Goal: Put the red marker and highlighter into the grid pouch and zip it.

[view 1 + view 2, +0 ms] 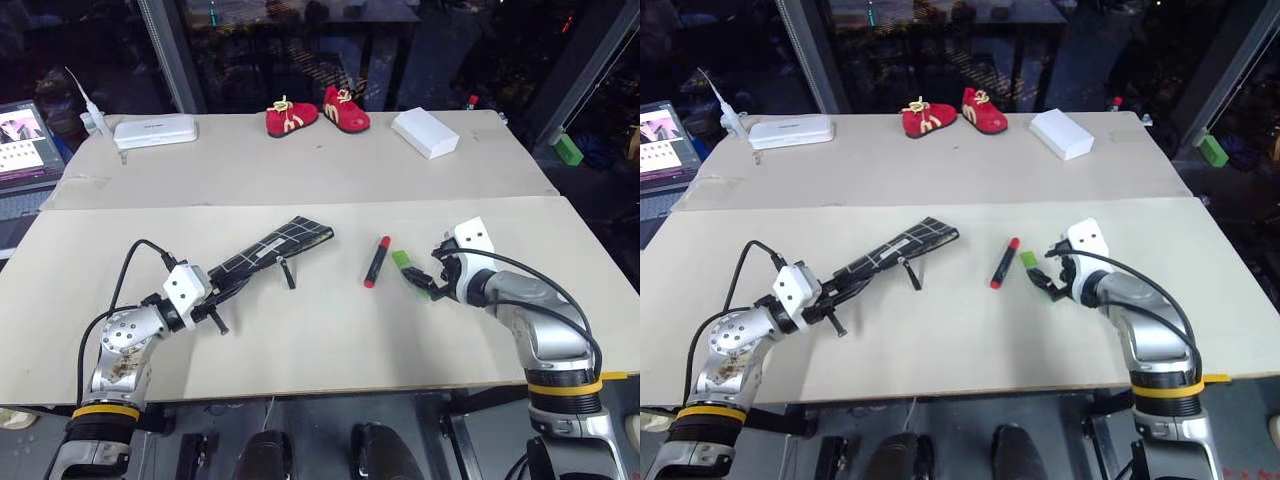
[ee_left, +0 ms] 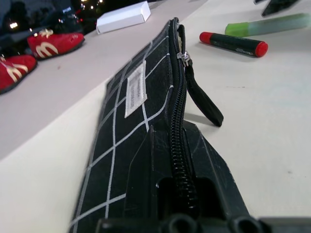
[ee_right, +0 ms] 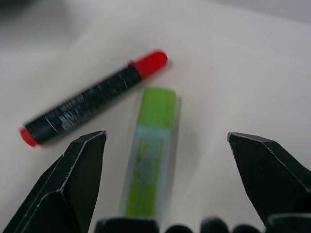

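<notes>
The grid pouch (image 1: 275, 245) is black with white lines and stands on its edge, zipper side up, left of the table's middle. My left gripper (image 1: 215, 292) is shut on its near end. The zipper slider and black pull cord (image 2: 204, 97) sit towards the far end. The red marker (image 1: 377, 261) lies flat to the right of the pouch. Right beside it lies the light-green highlighter (image 1: 403, 263). My right gripper (image 3: 165, 137) hangs open just over the highlighter (image 3: 148, 155), one finger on each side, and touches neither it nor the marker (image 3: 92, 99).
At the back of the table stand a pair of small red shoes (image 1: 317, 112), a white box (image 1: 425, 132) and a flat white device (image 1: 155, 130). A laptop (image 1: 25, 145) sits at the far left. A small green box (image 1: 568, 148) lies beyond the right edge.
</notes>
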{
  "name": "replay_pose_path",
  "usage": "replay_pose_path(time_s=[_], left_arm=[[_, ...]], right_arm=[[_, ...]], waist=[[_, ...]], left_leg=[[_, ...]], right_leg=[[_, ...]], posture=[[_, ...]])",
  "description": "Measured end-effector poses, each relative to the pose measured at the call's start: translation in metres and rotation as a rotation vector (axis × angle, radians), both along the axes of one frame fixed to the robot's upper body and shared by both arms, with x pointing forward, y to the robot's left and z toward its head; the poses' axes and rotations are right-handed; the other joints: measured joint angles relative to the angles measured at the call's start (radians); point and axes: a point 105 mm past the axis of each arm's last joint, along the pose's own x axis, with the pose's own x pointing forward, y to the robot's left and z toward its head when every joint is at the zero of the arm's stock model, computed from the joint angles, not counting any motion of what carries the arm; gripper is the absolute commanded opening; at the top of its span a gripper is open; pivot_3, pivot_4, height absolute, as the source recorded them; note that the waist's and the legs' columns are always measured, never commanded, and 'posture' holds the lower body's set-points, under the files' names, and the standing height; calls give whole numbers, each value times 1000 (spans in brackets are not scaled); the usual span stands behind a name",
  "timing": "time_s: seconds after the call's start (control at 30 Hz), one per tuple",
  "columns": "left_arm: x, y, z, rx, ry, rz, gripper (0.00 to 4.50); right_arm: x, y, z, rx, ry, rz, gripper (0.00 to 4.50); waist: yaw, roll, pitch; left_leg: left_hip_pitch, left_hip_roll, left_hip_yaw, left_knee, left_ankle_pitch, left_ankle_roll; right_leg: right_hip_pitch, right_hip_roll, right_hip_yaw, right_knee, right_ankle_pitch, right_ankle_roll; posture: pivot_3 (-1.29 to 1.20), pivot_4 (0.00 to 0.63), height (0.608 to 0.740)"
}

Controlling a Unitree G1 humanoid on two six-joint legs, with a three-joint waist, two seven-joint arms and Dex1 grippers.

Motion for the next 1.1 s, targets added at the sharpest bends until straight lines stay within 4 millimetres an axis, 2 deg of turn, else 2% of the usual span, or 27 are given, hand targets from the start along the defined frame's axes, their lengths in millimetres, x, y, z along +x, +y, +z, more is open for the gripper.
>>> replay_pose_path(time_s=[0.27,0.37,0.53,0.63,1.0,1.03,1.1], left_arm=[[0,-1,0,0,2,-8,0],[0,-1,0,-1,4,-8,0],[-2,-3,0,-3,12,-12,0],[-3,-4,0,-4,17,-11,0],[-3,-7,4,-7,22,-11,0],[-3,-8,5,-8,22,-14,0],[-3,-8,5,-9,23,-15,0]], right_arm=[[0,-2,-20,-15,47,-22,4422],[1,0,-22,-14,40,-13,3772],[2,3,-26,-16,35,2,2110],[2,1,-26,-25,29,-1,1076],[7,-4,-24,-50,3,-26,1052],[12,-7,-19,-45,-21,-41,1052],[23,-9,6,-27,-111,-28,1052]], waist=[[-1,0,0],[-4,-1,0],[-2,-1,-1],[0,-1,0],[1,-1,0],[0,-1,0],[-1,-1,1]], left_leg=[[1,0,0,0,0,0],[2,0,0,0,0,0],[11,0,-1,0,0,0],[12,0,-1,0,0,0],[11,0,-1,0,0,0],[11,0,-1,0,0,0],[10,0,-1,0,0,0]], right_leg=[[0,0,0,1,0,0],[1,1,0,1,0,0],[12,0,0,-1,0,0],[13,0,0,-2,-1,0],[12,0,0,-2,-1,0],[12,0,0,-2,-1,0],[10,0,0,-2,-1,0]], posture=[[0,150,740],[0,150,740],[0,150,740],[0,150,740],[0,150,740],[0,150,740],[0,150,740]])
